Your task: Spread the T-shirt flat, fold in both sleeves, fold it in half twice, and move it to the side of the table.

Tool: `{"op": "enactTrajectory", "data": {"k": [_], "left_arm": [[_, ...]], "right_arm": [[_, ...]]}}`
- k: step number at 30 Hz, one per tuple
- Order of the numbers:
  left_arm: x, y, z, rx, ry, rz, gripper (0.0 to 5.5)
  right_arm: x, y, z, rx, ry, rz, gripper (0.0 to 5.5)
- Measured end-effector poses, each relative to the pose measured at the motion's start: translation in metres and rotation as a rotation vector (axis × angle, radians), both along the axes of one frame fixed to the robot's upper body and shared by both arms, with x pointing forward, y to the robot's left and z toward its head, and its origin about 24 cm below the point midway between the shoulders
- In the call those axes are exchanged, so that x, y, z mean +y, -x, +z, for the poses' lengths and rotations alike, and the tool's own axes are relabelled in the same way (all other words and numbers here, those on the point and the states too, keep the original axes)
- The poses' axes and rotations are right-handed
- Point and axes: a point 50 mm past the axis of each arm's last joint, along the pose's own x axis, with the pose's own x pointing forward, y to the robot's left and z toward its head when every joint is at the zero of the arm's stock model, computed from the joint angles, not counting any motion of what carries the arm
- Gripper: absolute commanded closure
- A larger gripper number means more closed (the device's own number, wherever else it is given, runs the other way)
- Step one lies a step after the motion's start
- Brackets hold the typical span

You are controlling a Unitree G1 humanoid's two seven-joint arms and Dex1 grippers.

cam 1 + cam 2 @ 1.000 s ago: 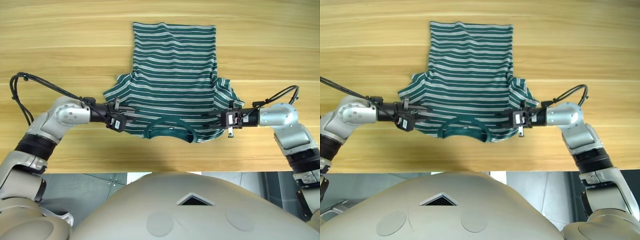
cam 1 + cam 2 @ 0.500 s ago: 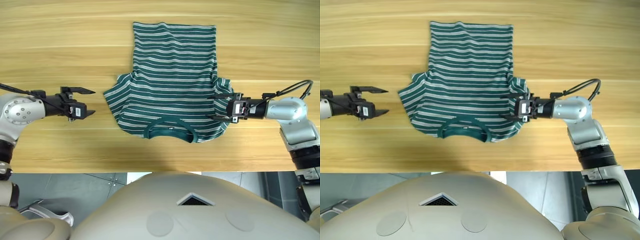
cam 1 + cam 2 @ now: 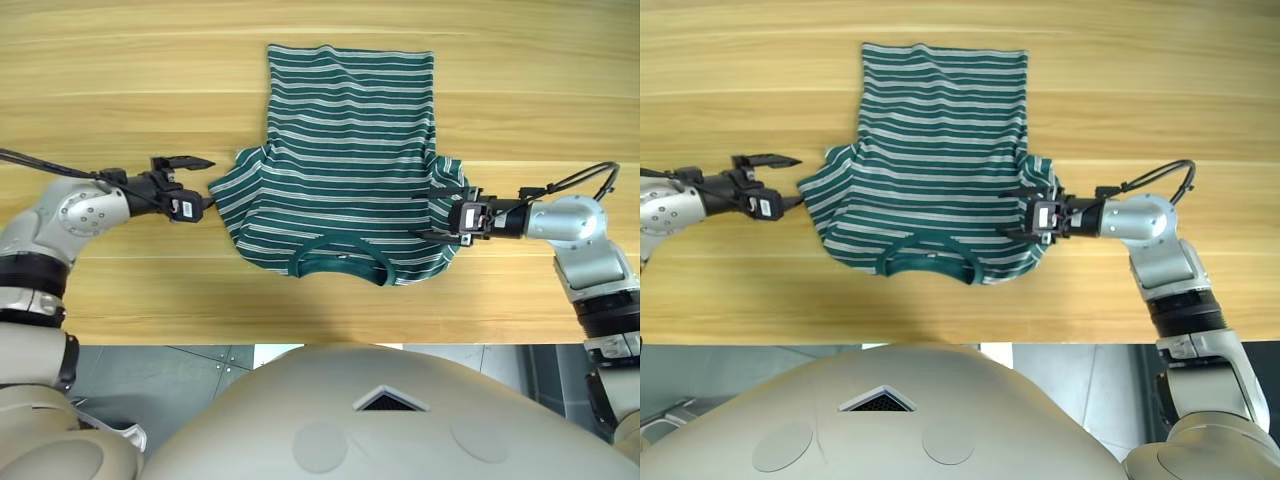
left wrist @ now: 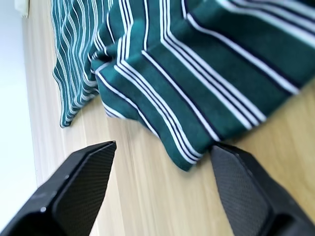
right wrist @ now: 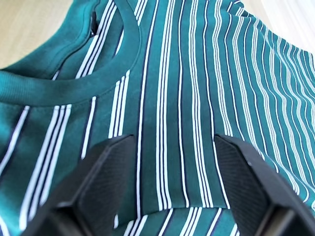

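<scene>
1. My left gripper (image 3: pixel 198 182) is spread wide at the T-shirt's (image 3: pixel 345 140) left sleeve tip.
2. My right gripper (image 3: pixel 437 212) is spread over its right shoulder.
3. The shirt lies mid-table (image 3: pixel 100 80), collar toward me.

We count one green striped T-shirt (image 3: pixel 345 150) on one wooden table (image 3: pixel 110 80). The T-shirt has two sleeves, left sleeve (image 3: pixel 235 182) and right sleeve (image 3: pixel 452 178), and one collar (image 3: pixel 338 264). We see two grippers: left gripper (image 3: pixel 208 182) just beside the T-shirt's left sleeve, right gripper (image 3: pixel 420 215) over its right sleeve. Two fingers each, four total.
</scene>
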Motion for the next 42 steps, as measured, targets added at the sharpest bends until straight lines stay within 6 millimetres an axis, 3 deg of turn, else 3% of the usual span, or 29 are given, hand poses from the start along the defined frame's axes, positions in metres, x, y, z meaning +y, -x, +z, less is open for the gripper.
{"op": "enactTrajectory", "data": {"k": [6,21,34,42], "left_arm": [[-0.003,-0.004,-0.003,-0.005,0.008,-0.003,2.62],[0.006,-0.005,-0.012,0.008,-0.052,0.015,5.40],[-0.001,-0.001,-0.012,0.014,-0.019,-0.029,5.46],[-0.013,-0.005,0.029,-0.106,0.106,-0.088,5.46]], "right_arm": [[0.001,0.001,0.000,0.001,-0.002,0.002,2.53],[0.002,0.001,-0.001,0.004,-0.007,0.004,2.53],[0.004,0.002,-0.002,0.007,-0.010,0.010,2.53],[0.009,0.003,-0.003,0.010,-0.022,0.019,2.53]]}}
